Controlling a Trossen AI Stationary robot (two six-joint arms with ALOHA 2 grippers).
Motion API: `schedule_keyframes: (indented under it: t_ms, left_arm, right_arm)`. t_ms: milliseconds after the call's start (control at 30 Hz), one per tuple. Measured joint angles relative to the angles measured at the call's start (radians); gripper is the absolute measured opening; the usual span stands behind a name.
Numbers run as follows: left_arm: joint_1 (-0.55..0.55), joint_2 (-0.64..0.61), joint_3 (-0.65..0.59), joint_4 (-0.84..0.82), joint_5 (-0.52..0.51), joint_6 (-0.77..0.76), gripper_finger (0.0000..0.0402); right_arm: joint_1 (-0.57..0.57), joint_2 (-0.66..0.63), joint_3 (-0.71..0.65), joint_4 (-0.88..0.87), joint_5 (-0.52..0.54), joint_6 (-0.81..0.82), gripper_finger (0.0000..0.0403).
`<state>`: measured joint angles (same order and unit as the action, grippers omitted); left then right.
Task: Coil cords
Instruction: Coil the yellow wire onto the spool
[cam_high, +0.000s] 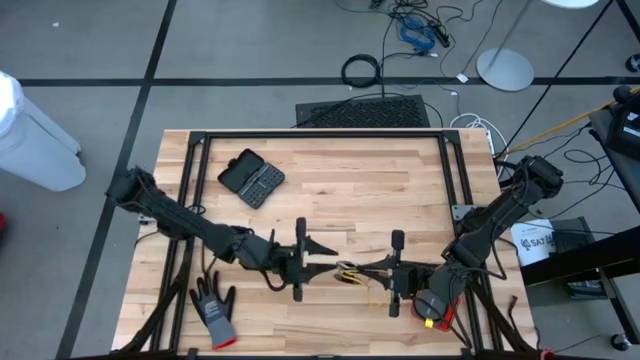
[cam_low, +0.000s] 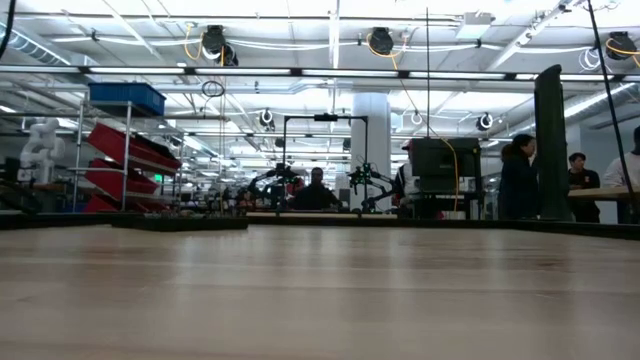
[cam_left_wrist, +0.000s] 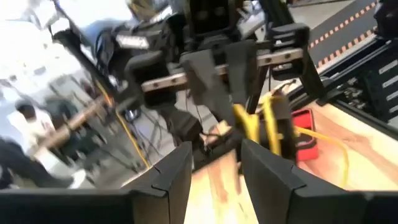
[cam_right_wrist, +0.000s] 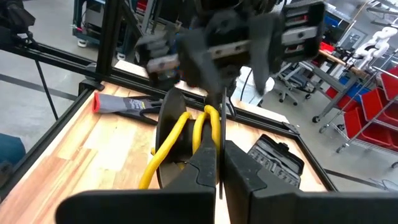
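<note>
Cord (cam_high: 349, 272) hangs right of the grey glove (cam_high: 214, 309); my right gripper (cam_high: 368, 268) jaws pinch it, left gripper (cam_high: 326, 266) jaws slightly parted, holding nothing.

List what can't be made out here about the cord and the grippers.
- Cord, high view: too small, between the grippers; coil shape unclear.
- Cord's black part, right wrist view: right gripper, shut on the cord, covers part of it.
- Left gripper, left wrist view: open; motion blur hides any contact.
- Low view: shows neither the cord nor my grippers.
</note>
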<state>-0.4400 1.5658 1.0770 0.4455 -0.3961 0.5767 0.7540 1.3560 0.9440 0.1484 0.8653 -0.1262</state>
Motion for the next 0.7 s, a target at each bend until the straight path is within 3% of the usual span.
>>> schedule_keyframes:
  t_ms: [233,700]
  left_arm:
    - [-0.002,-0.081,0.087,-0.316,0.054,-0.228,0.0146]
    - [0.011,-0.063,0.090,-0.313,0.064,-0.257,0.0146]
  right_arm:
    - [0.000,0.000,0.000,0.000,-0.003,0.002,0.0000]
    - [-0.001,0.000,0.000,0.004,-0.004,0.002,0.0000]
